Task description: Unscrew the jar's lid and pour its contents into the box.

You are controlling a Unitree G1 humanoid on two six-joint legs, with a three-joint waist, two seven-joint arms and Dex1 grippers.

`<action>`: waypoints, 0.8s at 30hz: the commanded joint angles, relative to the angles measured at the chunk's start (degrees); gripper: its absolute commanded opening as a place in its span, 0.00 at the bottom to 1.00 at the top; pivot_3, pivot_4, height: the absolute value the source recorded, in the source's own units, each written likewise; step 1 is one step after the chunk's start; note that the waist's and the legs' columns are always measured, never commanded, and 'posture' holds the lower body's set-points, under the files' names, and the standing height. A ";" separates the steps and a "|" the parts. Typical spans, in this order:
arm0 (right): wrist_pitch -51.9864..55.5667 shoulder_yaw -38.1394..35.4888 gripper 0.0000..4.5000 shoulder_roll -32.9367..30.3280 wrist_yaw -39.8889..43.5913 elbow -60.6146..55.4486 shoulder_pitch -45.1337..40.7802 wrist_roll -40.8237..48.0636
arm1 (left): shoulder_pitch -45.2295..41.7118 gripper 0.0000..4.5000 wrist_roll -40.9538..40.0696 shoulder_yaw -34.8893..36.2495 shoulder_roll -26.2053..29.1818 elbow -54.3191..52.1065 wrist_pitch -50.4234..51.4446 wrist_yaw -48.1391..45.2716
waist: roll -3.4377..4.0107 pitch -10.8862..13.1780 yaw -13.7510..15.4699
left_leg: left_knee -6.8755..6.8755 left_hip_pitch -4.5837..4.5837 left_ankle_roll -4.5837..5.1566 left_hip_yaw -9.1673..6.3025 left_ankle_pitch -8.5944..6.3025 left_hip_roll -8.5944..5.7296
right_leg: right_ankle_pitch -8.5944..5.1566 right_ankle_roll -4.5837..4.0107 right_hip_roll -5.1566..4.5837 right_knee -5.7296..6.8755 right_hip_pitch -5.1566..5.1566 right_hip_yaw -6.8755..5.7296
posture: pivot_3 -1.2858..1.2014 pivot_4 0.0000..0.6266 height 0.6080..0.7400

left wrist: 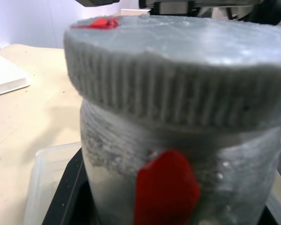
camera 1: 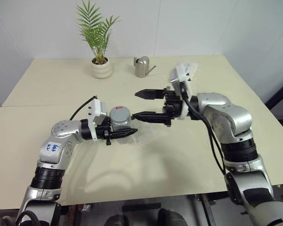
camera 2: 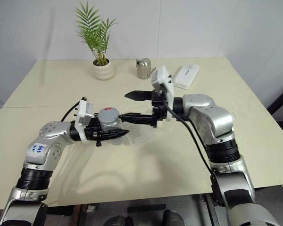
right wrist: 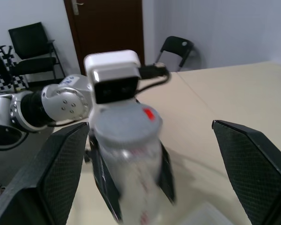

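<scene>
My left gripper [camera 1: 127, 128] is shut on the jar [camera 1: 120, 125] and holds it upright above the table. The grey lid [camera 1: 119, 114] with its red mark sits on top of the jar. The left wrist view shows the ribbed lid [left wrist: 178, 89] and a red label patch on the jar [left wrist: 234, 168] up close. My right gripper [camera 1: 135, 104] is open and level, its fingertips just right of the lid and not touching it. From the right wrist, the jar [right wrist: 131, 159] stands ahead between the spread fingers [right wrist: 61, 173]. The clear box [camera 1: 145, 136] lies on the table under and beside the jar. I cannot make out the contents.
A potted palm [camera 1: 100, 61] and a silver watering can [camera 1: 142, 67] stand at the back of the beige table [camera 1: 47, 94]. A white oblong case [camera 2: 186, 76] lies at the back right.
</scene>
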 commanded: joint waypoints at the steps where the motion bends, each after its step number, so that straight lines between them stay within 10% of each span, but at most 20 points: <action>1: 1.08 2.74 0.98 2.44 -3.45 -3.45 -2.00 -1.22 | -1.40 0.43 -0.49 0.35 0.07 -0.91 -0.79 -0.48 | 0.00 0.00 0.06 | 0.00 0.00 0.00 -0.02 0.00 0.00 | 0.00 0.00 0.00 0.00 0.00 0.00 | 0.52 0.24 1.00; 24: -1.41 2.65 0.98 1.30 -2.22 -0.58 -1.48 -3.55 | -1.13 0.43 -0.71 0.49 0.32 -1.50 -0.47 -0.14 | 0.00 0.00 -0.04 | 0.00 -0.02 0.00 -0.01 0.00 -0.03 | 0.00 0.00 0.01 0.00 -0.01 0.00 | 0.52 0.24 1.00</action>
